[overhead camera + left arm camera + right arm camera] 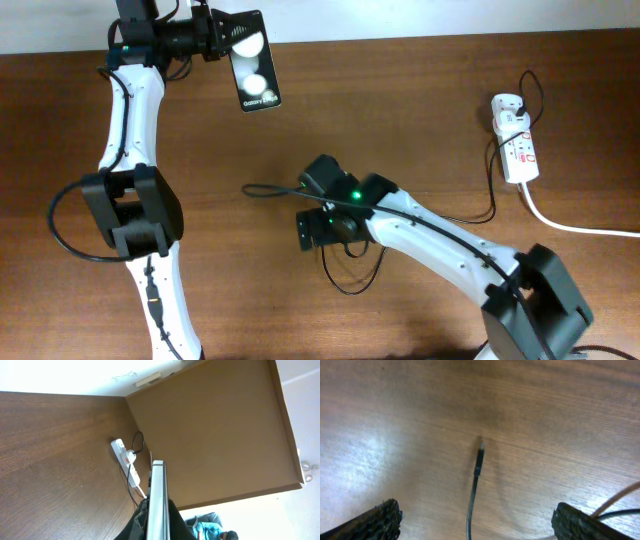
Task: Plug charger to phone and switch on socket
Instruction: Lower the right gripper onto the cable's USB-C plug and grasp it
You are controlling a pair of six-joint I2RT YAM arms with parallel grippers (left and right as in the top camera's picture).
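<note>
The left gripper [224, 37] clamps one end of the phone [256, 64] at the far left, probably to leave its port free. The right gripper [481, 519] hangs wide open over the charger [479, 457] tip mid-table, ready to pinch it. The socket [515, 140] waits far right.

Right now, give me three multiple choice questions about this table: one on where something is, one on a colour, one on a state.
1. Where does the socket lie? A the table's right side B its middle C its left side
2. What colour is the phone? A white B black C red
3. Above the charger tip, the right hand is: A open B shut on it C holding the socket
A, it lies by the right edge; B, its body, gripped by the left hand, is black; A, its fingers stand wide apart.
</note>
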